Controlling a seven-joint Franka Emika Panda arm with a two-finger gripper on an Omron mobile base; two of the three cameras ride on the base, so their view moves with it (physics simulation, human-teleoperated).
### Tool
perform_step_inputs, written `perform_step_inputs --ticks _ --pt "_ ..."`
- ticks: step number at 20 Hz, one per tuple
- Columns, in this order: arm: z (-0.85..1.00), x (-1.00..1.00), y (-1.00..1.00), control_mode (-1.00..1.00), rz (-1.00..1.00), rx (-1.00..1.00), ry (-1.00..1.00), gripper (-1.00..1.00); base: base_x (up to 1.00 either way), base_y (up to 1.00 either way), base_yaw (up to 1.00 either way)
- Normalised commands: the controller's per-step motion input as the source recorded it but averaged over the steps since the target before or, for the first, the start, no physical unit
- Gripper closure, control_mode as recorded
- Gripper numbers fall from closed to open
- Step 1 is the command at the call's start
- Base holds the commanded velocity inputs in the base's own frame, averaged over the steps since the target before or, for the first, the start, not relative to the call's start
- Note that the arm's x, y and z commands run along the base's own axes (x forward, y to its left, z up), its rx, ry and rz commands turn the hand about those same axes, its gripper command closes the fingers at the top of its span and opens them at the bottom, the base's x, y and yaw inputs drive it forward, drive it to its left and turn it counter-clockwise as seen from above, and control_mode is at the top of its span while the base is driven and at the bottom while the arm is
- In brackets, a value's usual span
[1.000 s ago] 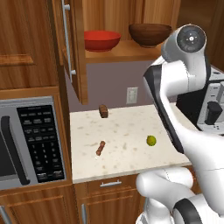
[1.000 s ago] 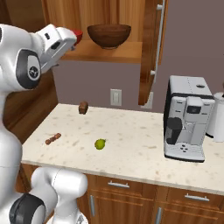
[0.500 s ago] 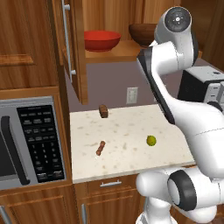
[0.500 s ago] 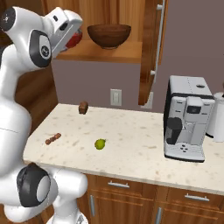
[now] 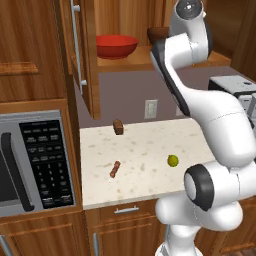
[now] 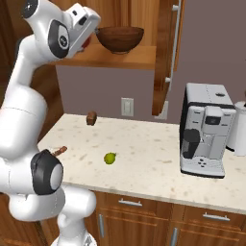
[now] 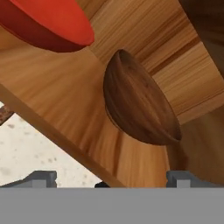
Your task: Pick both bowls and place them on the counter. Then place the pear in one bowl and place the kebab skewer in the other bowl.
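Note:
Two bowls stand side by side on the wooden cabinet shelf: the glossy red bowl [image 5: 116,46] [image 7: 48,22] and the dark brown bowl [image 6: 120,38] [image 7: 140,109]. My gripper [image 7: 111,178] [image 6: 91,30] is up at shelf height, just in front of the brown bowl, open, with nothing between its fingertips. Down on the speckled counter [image 5: 145,150] [image 6: 149,158] lie the yellow-green pear [image 5: 172,160] [image 6: 110,158] and the kebab skewer [image 5: 115,169] [image 6: 60,151]. In the left base view my arm hides most of the brown bowl [image 5: 157,34].
A stubby dark brown block [image 5: 118,127] [image 6: 91,117] sits near the counter's back wall. A coffee machine [image 6: 204,129] stands on the right, a microwave [image 5: 30,160] on the left. Open cabinet doors [image 5: 82,55] [image 6: 166,53] flank the shelf.
My arm has risen and swung in toward the shelf, bringing the hand up close to the brown bowl. The gripper stays open; bowls, pear and skewer have not moved.

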Motion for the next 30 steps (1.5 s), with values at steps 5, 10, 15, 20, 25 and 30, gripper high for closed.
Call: perform_step_inputs --ticks 5,10,15,20,25,30 --pt "0.00 0.46 -0.08 -1.00 0.00 0.00 0.00 -1.00 0.00 0.00 0.00" --pt "0.00 0.41 -0.04 -1.00 0.00 0.00 0.01 -1.00 0.00 0.00 0.00" --pt "0.00 0.44 -0.04 -1.00 0.00 0.00 0.02 -1.00 0.00 0.00 0.00" --pt "0.00 0.36 -0.04 -1.00 0.00 -0.01 0.02 -1.00 0.00 0.00 0.00" --pt "-0.05 0.24 -0.03 -1.00 0.00 -0.04 0.05 -1.00 0.00 0.00 0.00" --pt "-0.05 0.23 -0.04 -1.00 0.00 -0.03 0.06 -1.00 0.00 0.00 0.00"
